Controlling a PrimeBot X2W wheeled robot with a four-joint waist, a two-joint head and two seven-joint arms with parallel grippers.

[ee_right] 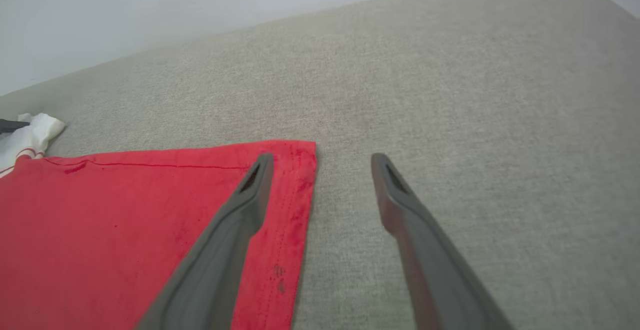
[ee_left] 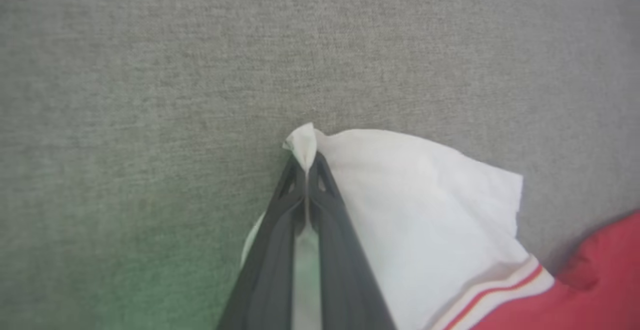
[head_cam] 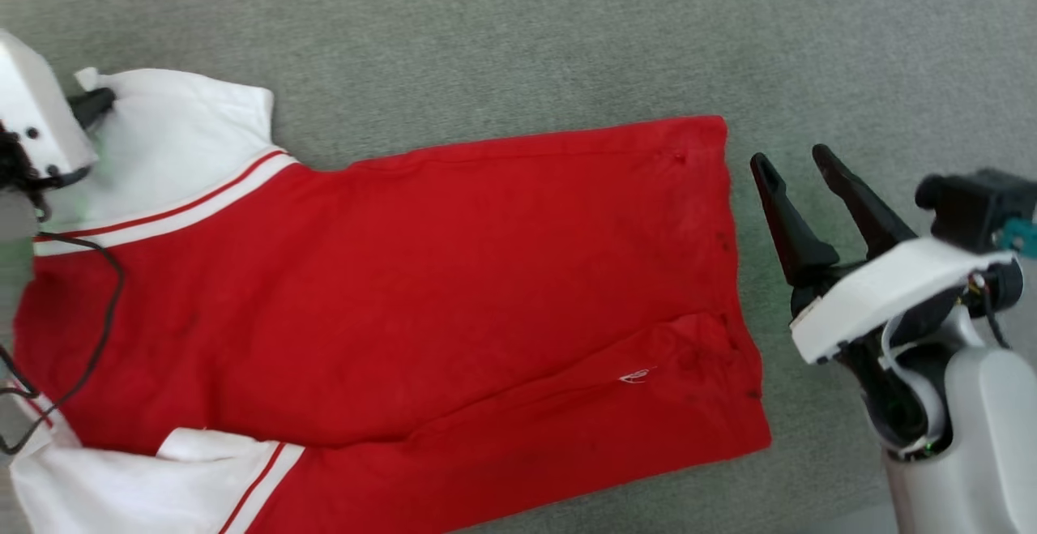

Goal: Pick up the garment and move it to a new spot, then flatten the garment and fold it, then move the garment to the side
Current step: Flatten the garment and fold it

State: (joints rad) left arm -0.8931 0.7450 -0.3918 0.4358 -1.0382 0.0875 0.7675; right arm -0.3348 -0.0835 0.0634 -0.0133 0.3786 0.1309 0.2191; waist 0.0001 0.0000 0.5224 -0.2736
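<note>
The garment [head_cam: 421, 291], a red T-shirt with white sleeves and striped trim, lies spread on the grey fabric surface, its hem to the right and its lettering hidden. My left gripper [ee_left: 305, 167] is shut on the tip of the far white sleeve [ee_left: 415, 210], a small peak of cloth sticking out past the fingertips. In the head view that gripper [head_cam: 97, 104] sits at the far left on the sleeve [head_cam: 174, 141]. My right gripper [head_cam: 798, 160] stands open just right of the hem, holding nothing. The right wrist view has its fingers [ee_right: 255, 195] over the garment's far hem corner [ee_right: 295, 170].
The grey fabric surface [head_cam: 518, 40] stretches beyond the shirt and to its right. A pale wall [ee_right: 125, 14] rises behind its far rounded edge. A black cable [head_cam: 97, 331] from my left arm hangs over the shirt's shoulder area. The near sleeve [head_cam: 162, 481] lies folded at the lower left.
</note>
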